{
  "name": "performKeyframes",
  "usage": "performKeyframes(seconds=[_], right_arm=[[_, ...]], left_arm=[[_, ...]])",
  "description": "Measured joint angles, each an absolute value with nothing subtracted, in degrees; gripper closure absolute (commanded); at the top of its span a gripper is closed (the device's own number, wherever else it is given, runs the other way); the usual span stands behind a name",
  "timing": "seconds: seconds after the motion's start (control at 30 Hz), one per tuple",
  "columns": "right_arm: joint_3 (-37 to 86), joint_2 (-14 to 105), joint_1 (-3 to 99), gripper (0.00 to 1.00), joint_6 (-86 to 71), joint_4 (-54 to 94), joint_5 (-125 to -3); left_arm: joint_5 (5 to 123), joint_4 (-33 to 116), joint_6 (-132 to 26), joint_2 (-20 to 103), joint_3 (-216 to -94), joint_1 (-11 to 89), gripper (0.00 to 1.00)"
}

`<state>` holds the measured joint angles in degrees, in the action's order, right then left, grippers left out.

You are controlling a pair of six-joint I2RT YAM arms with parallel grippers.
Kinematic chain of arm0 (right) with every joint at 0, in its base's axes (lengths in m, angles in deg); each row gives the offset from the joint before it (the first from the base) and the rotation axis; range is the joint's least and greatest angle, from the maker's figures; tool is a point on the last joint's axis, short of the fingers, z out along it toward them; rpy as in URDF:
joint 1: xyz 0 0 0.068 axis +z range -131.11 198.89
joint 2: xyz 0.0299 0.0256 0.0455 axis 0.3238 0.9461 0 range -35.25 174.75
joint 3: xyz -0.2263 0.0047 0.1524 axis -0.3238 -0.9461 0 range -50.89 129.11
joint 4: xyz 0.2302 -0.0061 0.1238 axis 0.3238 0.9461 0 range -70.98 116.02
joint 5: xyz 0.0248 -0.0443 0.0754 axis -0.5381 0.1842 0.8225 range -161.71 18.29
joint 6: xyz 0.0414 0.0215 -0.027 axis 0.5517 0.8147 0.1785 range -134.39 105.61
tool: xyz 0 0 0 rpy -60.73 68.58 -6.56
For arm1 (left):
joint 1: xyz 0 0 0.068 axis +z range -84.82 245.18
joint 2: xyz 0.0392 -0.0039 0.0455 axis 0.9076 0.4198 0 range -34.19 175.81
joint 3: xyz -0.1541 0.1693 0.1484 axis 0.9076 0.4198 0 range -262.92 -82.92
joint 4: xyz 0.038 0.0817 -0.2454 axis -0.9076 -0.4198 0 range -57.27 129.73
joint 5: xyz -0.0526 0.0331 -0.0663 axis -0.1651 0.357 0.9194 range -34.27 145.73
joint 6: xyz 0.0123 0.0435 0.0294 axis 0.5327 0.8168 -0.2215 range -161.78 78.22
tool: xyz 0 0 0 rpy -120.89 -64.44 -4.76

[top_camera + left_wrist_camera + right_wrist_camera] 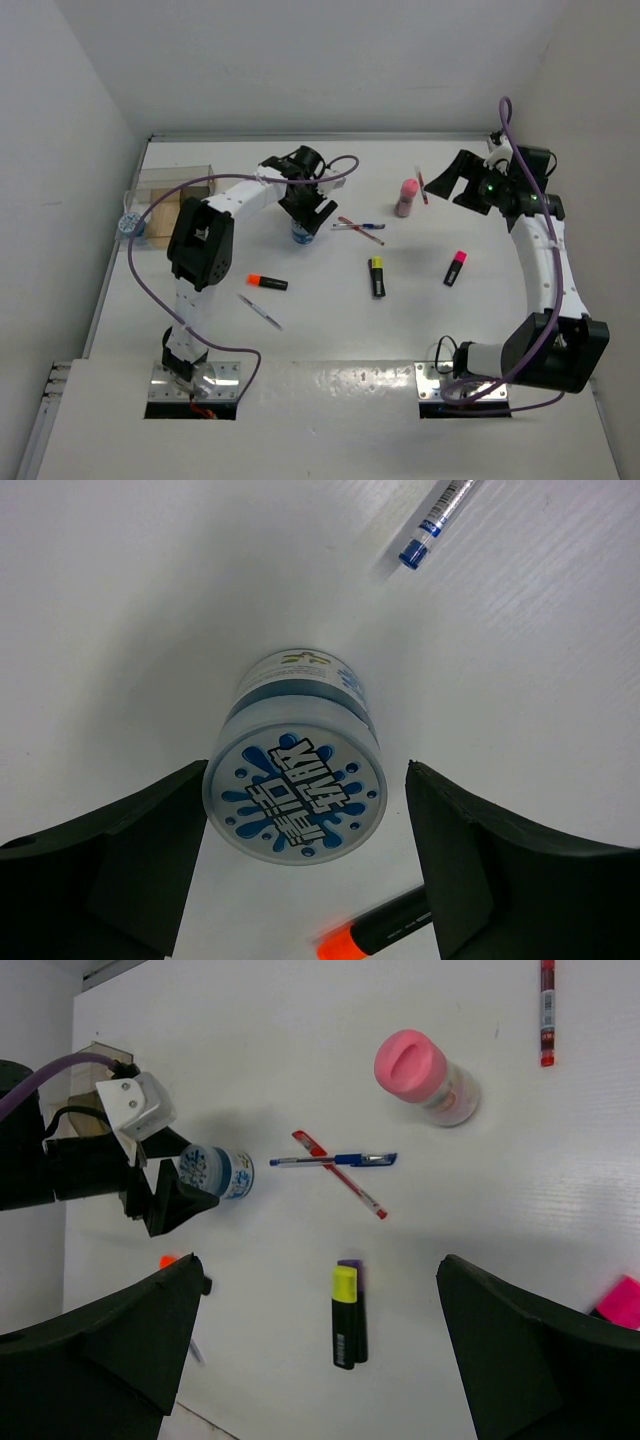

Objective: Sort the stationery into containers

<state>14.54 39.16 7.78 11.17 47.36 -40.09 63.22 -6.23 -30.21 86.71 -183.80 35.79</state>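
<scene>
The small blue-speckled jar (295,780) stands upright on the white table between the fingers of my left gripper (305,880). That gripper is open; the jar sits close to the left finger, with a gap to the right one. In the top view the left gripper (305,222) hangs over the jar (303,236). My right gripper (452,185) is open, empty and held high beside the pink bottle (406,197). The tan and smoky organiser box (160,210) stands at the far left. In the right wrist view the right gripper (315,1350) looks down on the yellow highlighter (345,1315).
A crossed blue pen (352,226) and red pen (368,233) lie right of the jar. An orange highlighter (267,282), a silver pen (260,311), a pink highlighter (456,268) and another red pen (424,187) lie scattered. A purple-capped marker lies against the yellow highlighter (378,276).
</scene>
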Motion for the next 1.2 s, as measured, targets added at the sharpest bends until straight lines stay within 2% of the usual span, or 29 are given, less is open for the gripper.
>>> performKeyframes(seconds=[0.13, 0.23, 0.3, 0.47, 0.6, 0.67, 0.93, 1.2], right_arm=[[14.5, 39.5, 7.8, 0.01, 11.1, 47.4, -40.1], [14.5, 39.5, 7.8, 0.01, 11.1, 47.4, -40.1], [14.5, 39.5, 7.8, 0.01, 10.8, 47.4, -40.1], [14.5, 39.8, 7.8, 0.02, 10.6, 47.4, -40.1], [14.5, 40.8, 7.8, 0.02, 10.7, 47.4, -40.0], [14.5, 41.1, 7.8, 0.02, 10.7, 47.3, -40.0], [14.5, 41.5, 7.8, 0.02, 10.7, 47.3, -39.5], [15.4, 43.2, 8.7, 0.03, 10.7, 47.0, -38.7]], left_arm=[[62.5, -6.6, -30.2, 87.0, -184.9, 35.5, 0.24], [61.8, -7.2, -30.3, 87.0, -185.4, 35.5, 0.35], [61.6, -7.7, -30.2, 87.0, -185.4, 35.5, 0.39], [60.9, -8.7, -30.2, 87.0, -185.5, 35.9, 0.39], [61.0, -9.0, -30.2, 87.0, -185.5, 36.2, 0.56], [60.9, -9.3, -30.2, 87.0, -185.7, 36.4, 0.59], [59.4, -12.9, -30.0, 86.7, -188.6, 42.2, 0.6], [58.8, -15.1, -28.7, 81.3, -192.1, 58.1, 0.67]])
